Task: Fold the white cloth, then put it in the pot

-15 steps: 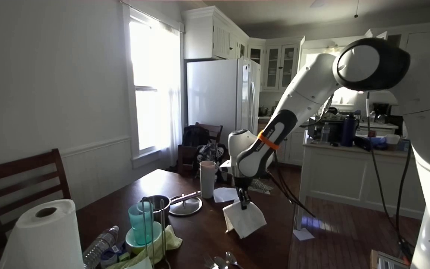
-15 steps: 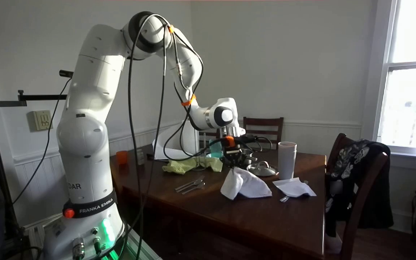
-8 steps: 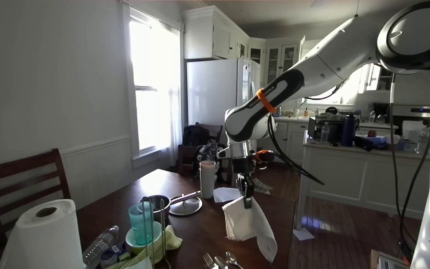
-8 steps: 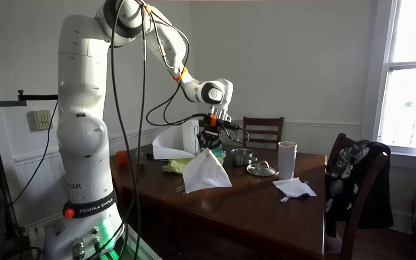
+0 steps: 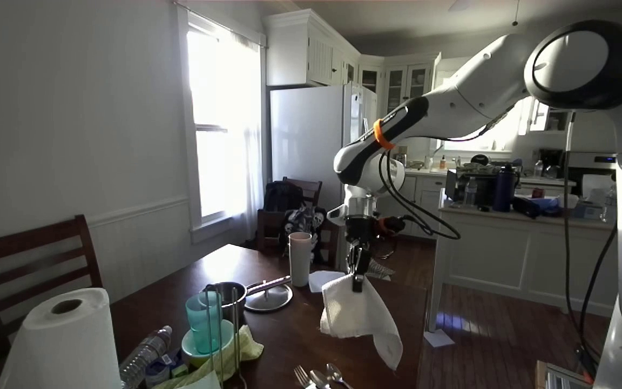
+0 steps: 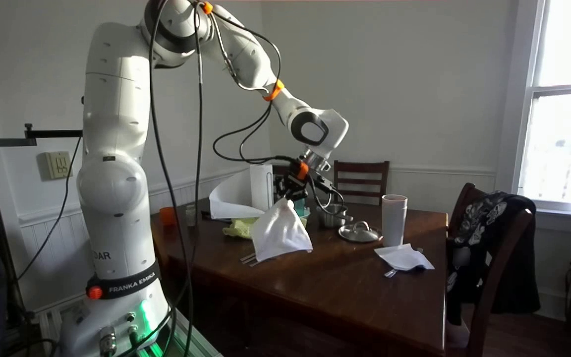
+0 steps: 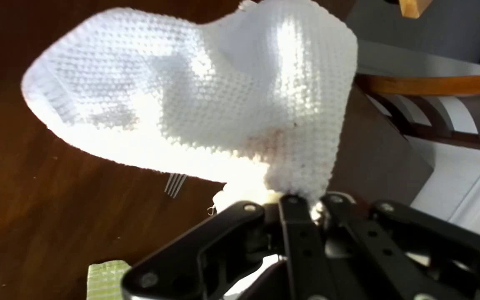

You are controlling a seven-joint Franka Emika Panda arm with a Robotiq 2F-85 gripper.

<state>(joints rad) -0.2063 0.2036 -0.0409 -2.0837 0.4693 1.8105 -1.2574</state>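
Observation:
The white knitted cloth [image 5: 357, 316] hangs from my gripper [image 5: 358, 285], which is shut on its upper part. In an exterior view the cloth [image 6: 281, 232] drapes as a tent shape below the gripper [image 6: 289, 193]. I cannot tell whether its lower corners touch the table. In the wrist view the cloth [image 7: 223, 83] spreads out from the fingertips [image 7: 313, 204] and has a brownish stain near them. The metal pot [image 5: 229, 307] stands upright behind the turquoise cups, and shows in an exterior view [image 6: 326, 221]. Its lid [image 5: 269, 299] lies beside it. The pot's inside is hidden.
A tall white cup [image 5: 300, 262] and a white napkin [image 6: 404, 258] stand or lie beyond the lid. Turquoise cups [image 5: 203, 324], a wire rack, a yellow-green cloth [image 5: 249, 346] and a paper towel roll [image 5: 68, 346] crowd the pot's side. Cutlery [image 5: 319, 379] lies near the cloth.
My gripper has lifted the cloth from lying draped low on the table and carried it toward the robot base. In the last half second the wrist has tilted and the cloth shifted slightly.

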